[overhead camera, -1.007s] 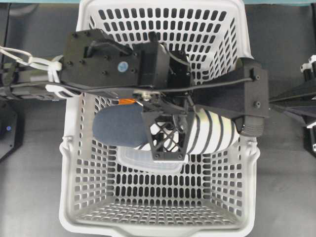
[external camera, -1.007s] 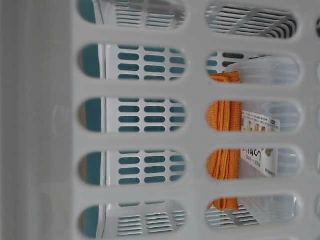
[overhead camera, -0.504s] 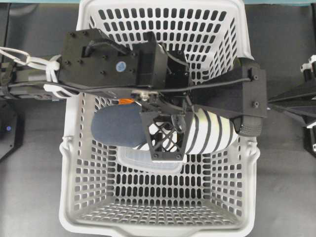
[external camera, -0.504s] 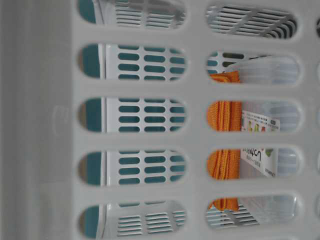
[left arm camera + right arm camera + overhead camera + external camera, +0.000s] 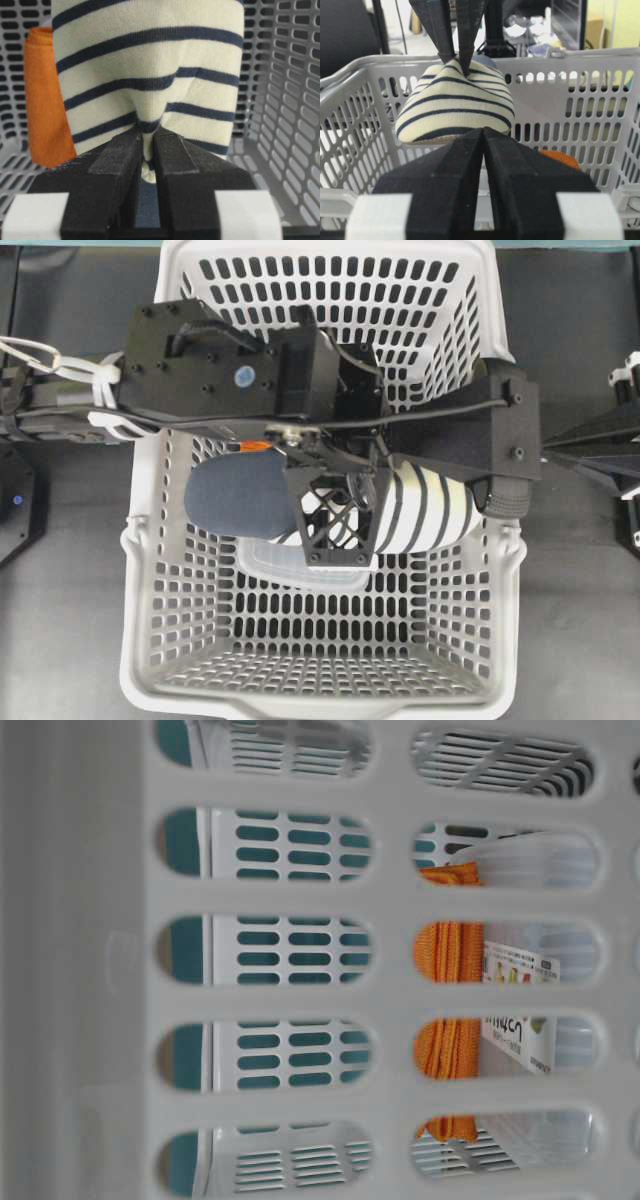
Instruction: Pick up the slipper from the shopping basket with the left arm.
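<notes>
L black lattice gripper [image 5: 146, 150] pinched tight on cream navy-striped soft slipper [image 5: 400, 505], fabric bunched btwn its pads. Slipper hangs under it, inside light-grey slotted plastic shopping basket [image 5: 180, 640]. Folded orange cloth [image 5: 45, 100] beside slipper. R black gripper [image 5: 484, 150] pressed closed, gripping nothing, facing slipper toe.

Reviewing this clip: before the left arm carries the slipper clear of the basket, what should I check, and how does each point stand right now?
1. Left end effector shut on the slipper: ok, its fingers pinch a fold of the striped upper.
2. Depth of grip: cannot tell; only a small pucker of fabric is between the fingers.
3. Slipper off the basket floor: ok, the right wrist view shows it hanging at about rim height.
4. Orange cloth not caught: ok, it lies beside the slipper, outside the pinch.
5. Right end effector out of the way: ok, shut, empty, outside the basket wall.
</notes>
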